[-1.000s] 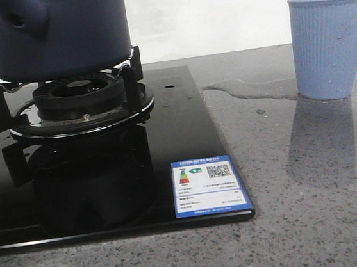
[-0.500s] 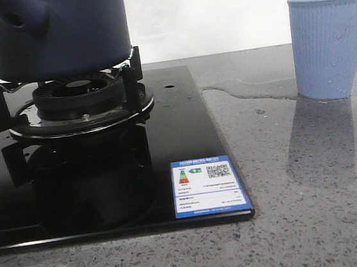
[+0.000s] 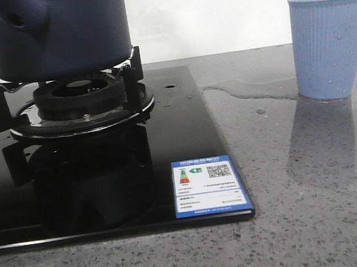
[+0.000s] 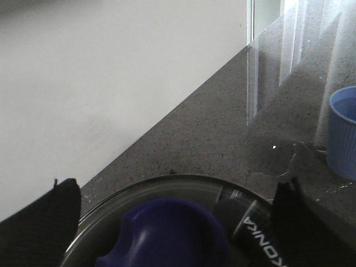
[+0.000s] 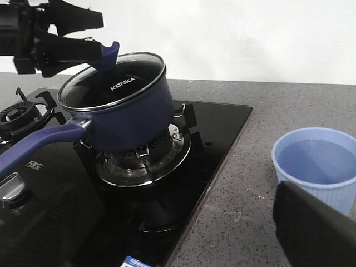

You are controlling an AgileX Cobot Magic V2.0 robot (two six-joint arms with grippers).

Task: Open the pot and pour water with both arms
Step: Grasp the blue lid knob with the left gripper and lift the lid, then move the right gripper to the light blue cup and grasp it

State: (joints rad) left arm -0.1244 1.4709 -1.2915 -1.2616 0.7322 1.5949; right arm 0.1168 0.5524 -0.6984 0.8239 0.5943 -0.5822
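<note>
Black matte left gripper (image 5: 83, 34), angular jaws, carbon-weave texture.

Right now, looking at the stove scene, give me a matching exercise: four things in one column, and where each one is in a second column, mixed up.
Things:
1. pot
2. pale blue cup
3. water
4. blue label

Places:
A. spilled on the grey counter beside the cup
B. on the near right corner of the black hob
C. on the burner grate
D. standing on the counter, right of the hob

Pairs: 1-C, 2-D, 3-A, 4-B
</note>
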